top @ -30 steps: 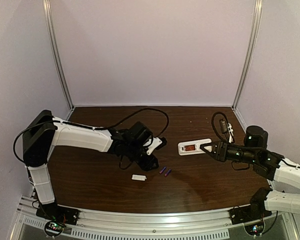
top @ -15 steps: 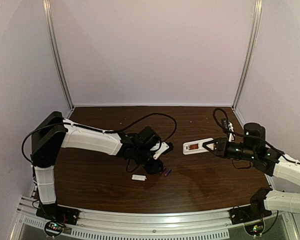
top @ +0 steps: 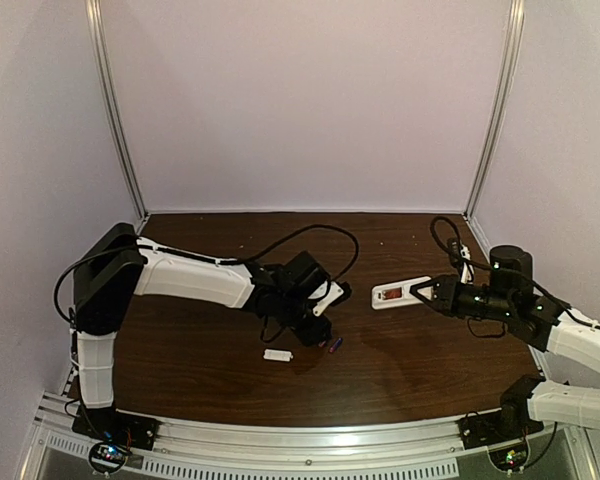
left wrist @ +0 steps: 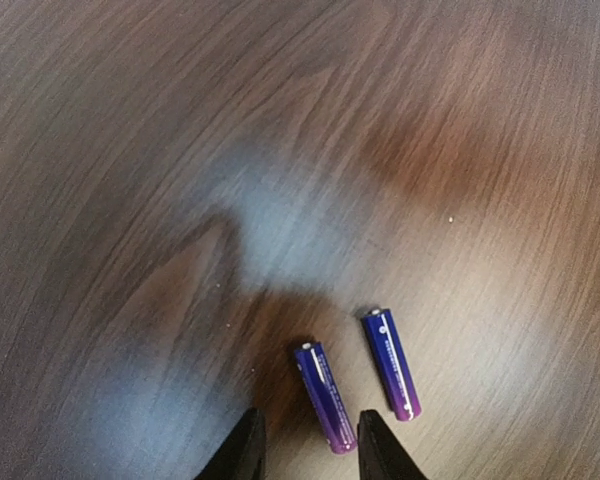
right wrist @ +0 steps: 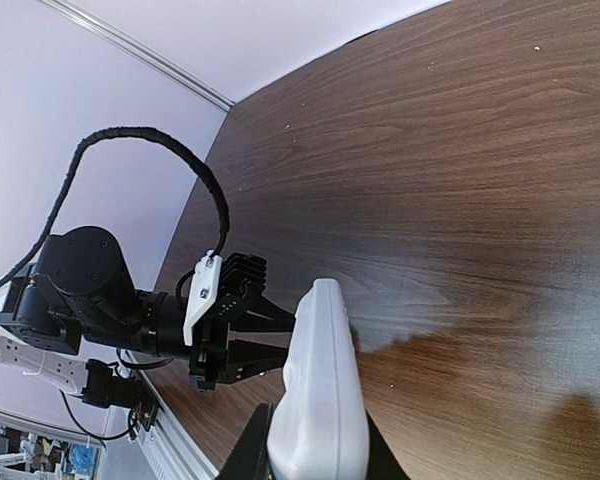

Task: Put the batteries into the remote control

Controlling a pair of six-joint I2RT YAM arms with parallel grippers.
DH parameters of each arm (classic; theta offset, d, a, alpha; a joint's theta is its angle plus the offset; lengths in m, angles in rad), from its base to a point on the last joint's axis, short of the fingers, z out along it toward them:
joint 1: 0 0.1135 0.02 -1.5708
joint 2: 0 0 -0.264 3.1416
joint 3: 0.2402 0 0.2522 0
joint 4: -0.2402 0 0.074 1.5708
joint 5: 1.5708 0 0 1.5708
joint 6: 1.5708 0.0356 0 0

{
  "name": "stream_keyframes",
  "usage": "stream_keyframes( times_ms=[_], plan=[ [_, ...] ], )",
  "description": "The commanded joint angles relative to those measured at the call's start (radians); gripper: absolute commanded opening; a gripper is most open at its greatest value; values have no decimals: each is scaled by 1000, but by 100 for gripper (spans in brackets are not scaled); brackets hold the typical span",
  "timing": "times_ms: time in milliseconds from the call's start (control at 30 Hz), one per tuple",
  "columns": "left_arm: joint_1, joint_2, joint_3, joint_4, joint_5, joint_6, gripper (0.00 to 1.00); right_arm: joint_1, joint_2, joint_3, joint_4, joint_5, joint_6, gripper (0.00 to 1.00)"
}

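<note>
Two purple-blue batteries (left wrist: 324, 395) (left wrist: 391, 362) lie side by side on the dark wood table; in the top view only one (top: 333, 344) shows clearly. My left gripper (left wrist: 306, 445) is open, low over the table, its fingertips on either side of the near end of the left battery. In the top view it (top: 320, 337) sits right over them. My right gripper (top: 417, 293) is shut on the white remote control (top: 398, 292), held above the table with its open battery bay facing up. The right wrist view shows the remote (right wrist: 320, 400) edge-on between the jaws.
A small white cover piece (top: 277, 354) lies on the table in front of the left gripper. A black cable (top: 310, 238) loops behind the left arm. The metal rail (top: 300, 455) runs along the near edge, and grey walls close in the back and sides.
My left gripper moved right and down onto the batteries, hiding one in the top view. My right gripper drew the remote slightly right.
</note>
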Motion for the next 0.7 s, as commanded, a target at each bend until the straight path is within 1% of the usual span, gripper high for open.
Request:
stream_keyframes(
  times_ms=[0,200,533,667],
  plan=[
    [-6,3,27,-28,-25,-6,33,-13,-4,10,4,-16,-4,0],
    [-45,-13,63,-31,-22,22,34,-51,-21,9,-28,-27,-18,0],
    [-50,43,104,-38,20,13,33,-106,-53,-10,-17,-106,-28,0],
    [-49,56,114,-47,24,17,32,-114,-82,-14,-27,-106,-45,0]
  ],
)
